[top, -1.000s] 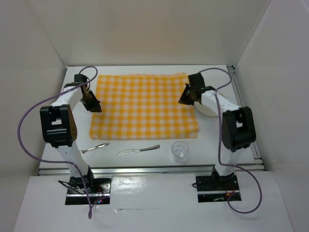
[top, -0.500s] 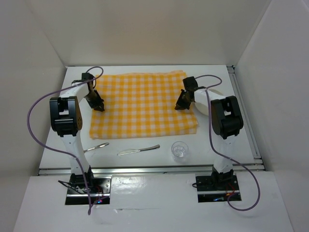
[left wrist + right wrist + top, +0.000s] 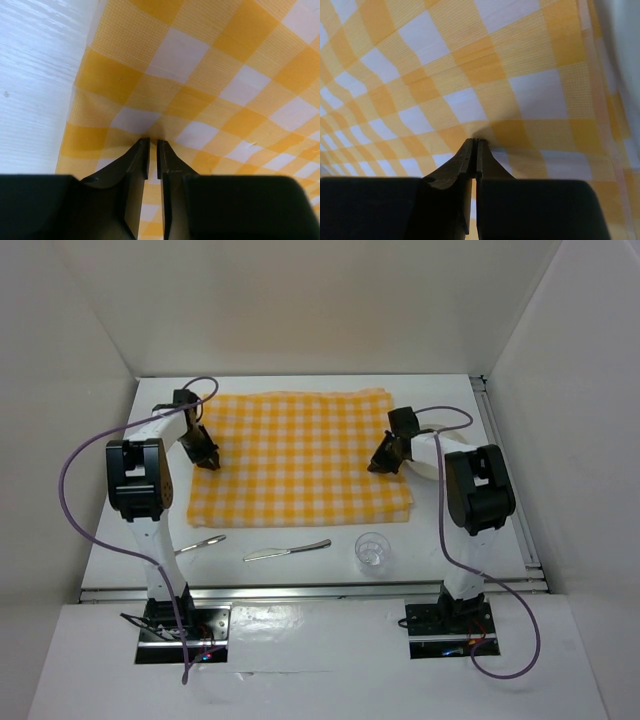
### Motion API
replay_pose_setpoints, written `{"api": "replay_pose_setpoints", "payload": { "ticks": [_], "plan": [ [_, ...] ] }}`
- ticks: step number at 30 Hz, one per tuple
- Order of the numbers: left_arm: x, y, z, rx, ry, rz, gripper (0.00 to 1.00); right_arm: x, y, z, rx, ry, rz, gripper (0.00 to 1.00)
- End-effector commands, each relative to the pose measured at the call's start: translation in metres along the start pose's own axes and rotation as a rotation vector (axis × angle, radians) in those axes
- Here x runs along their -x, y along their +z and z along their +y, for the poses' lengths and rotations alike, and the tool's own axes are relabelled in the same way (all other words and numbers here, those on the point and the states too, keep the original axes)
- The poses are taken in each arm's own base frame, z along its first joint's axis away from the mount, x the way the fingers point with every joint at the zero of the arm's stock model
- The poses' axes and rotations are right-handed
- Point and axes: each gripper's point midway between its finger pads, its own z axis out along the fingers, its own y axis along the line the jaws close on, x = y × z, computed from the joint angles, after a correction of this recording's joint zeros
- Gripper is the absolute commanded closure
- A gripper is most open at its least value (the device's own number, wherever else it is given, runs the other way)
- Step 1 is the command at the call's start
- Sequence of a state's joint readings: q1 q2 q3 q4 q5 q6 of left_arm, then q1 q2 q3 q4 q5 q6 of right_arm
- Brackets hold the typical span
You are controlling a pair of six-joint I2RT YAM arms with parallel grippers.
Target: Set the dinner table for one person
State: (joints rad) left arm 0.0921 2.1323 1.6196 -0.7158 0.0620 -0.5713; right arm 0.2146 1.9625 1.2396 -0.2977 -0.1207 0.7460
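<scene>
The white dinner table [image 3: 300,535] carries a yellow-and-white checked cloth [image 3: 300,455] spread flat. My left gripper [image 3: 208,462] is at the cloth's left edge. In the left wrist view the gripper [image 3: 153,142] is nearly closed, tips slightly apart on the cloth [image 3: 210,75], with bare table [image 3: 35,75] to the left. My right gripper [image 3: 377,465] is at the cloth's right edge. In the right wrist view it [image 3: 476,141] is shut tight on a pucker of cloth [image 3: 470,75]. A fork [image 3: 196,545], a knife [image 3: 287,551] and a clear glass [image 3: 372,552] lie near the front edge.
A white plate [image 3: 432,462] lies right of the cloth, partly under my right arm. Metal rails run along the front edge [image 3: 310,587] and right edge [image 3: 510,480]. White walls enclose the table on three sides.
Both grippers came down onto the cloth's side edges, then shifted slightly right. The cloth's left and near-left edge moved right with them.
</scene>
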Motion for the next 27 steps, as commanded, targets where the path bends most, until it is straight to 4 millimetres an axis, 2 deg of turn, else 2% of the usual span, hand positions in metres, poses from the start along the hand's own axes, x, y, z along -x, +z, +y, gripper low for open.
{"api": "replay_pose_setpoints", "payload": {
  "ticks": [1,5,6,7,10,11,13,14,15,17,18,19,20,21,22,23,24,25,26,27],
  "plan": [
    [-0.012,0.016,-0.009,-0.003,0.05,0.04,0.68,-0.005,-0.004,-0.055,-0.194,0.039,-0.017,1.0],
    [-0.012,0.013,-0.011,-0.001,0.069,0.029,0.67,-0.005,-0.011,-0.063,-0.228,0.023,-0.028,1.0],
    [-0.01,0.009,-0.013,-0.006,0.07,0.02,0.66,0.001,-0.013,-0.054,-0.192,0.012,-0.047,1.0],
    [-0.009,0.003,-0.012,-0.001,0.071,0.008,0.66,-0.002,-0.013,-0.052,-0.176,-0.005,-0.032,1.0],
    [-0.001,-0.016,-0.013,0.011,0.064,-0.035,0.58,0.018,-0.026,-0.025,-0.103,-0.035,-0.065,1.0],
    [0.011,-0.033,-0.016,0.009,0.066,-0.092,0.52,0.022,-0.032,-0.015,-0.067,-0.059,-0.066,1.0],
    [0.018,-0.054,-0.016,0.019,0.066,-0.131,0.39,0.04,-0.053,0.014,0.018,-0.09,-0.112,0.95],
    [0.022,-0.065,-0.018,0.02,0.067,-0.155,0.37,0.041,-0.061,0.028,0.076,-0.109,-0.102,0.92],
    [0.033,-0.088,-0.022,0.011,0.066,-0.215,0.36,0.046,-0.072,0.046,0.126,-0.153,-0.119,0.89],
    [0.04,-0.116,-0.027,-0.006,0.066,-0.264,0.35,0.048,-0.093,0.07,0.189,-0.223,-0.138,0.8],
    [0.043,-0.138,-0.03,-0.029,0.067,-0.306,0.35,0.041,-0.101,0.084,0.2,-0.266,-0.126,0.79],
    [0.043,-0.15,-0.031,-0.039,0.068,-0.323,0.35,0.043,-0.112,0.09,0.189,-0.29,-0.155,0.77],
    [0.044,-0.173,-0.034,-0.064,0.068,-0.369,0.35,0.034,-0.128,0.098,0.186,-0.324,-0.167,0.73],
    [0.041,-0.184,-0.034,-0.072,0.069,-0.382,0.35,0.027,-0.122,0.089,0.147,-0.326,-0.154,0.68],
    [0.041,-0.197,-0.035,-0.086,0.069,-0.408,0.35,0.027,-0.139,0.087,0.151,-0.326,-0.178,0.63],
    [0.035,-0.203,-0.034,-0.098,0.071,-0.41,0.35,0.024,-0.144,0.077,0.126,-0.313,-0.185,0.57],
    [0.031,-0.21,-0.032,-0.104,0.071,-0.421,0.35,0.008,-0.142,0.052,0.062,-0.294,-0.149,0.45],
    [0.024,-0.227,-0.032,-0.135,0.076,-0.445,0.35,0.008,-0.161,0.044,0.05,-0.275,-0.193,0.37],
    [0.015,-0.223,-0.03,-0.141,0.078,-0.432,0.35,-0.001,-0.166,0.035,0.034,-0.235,-0.185,0.31],
    [0.011,-0.226,-0.033,-0.171,0.085,-0.434,0.35,-0.02,-0.163,0.013,-0.005,-0.211,-0.141,0.21]
  ]
}}
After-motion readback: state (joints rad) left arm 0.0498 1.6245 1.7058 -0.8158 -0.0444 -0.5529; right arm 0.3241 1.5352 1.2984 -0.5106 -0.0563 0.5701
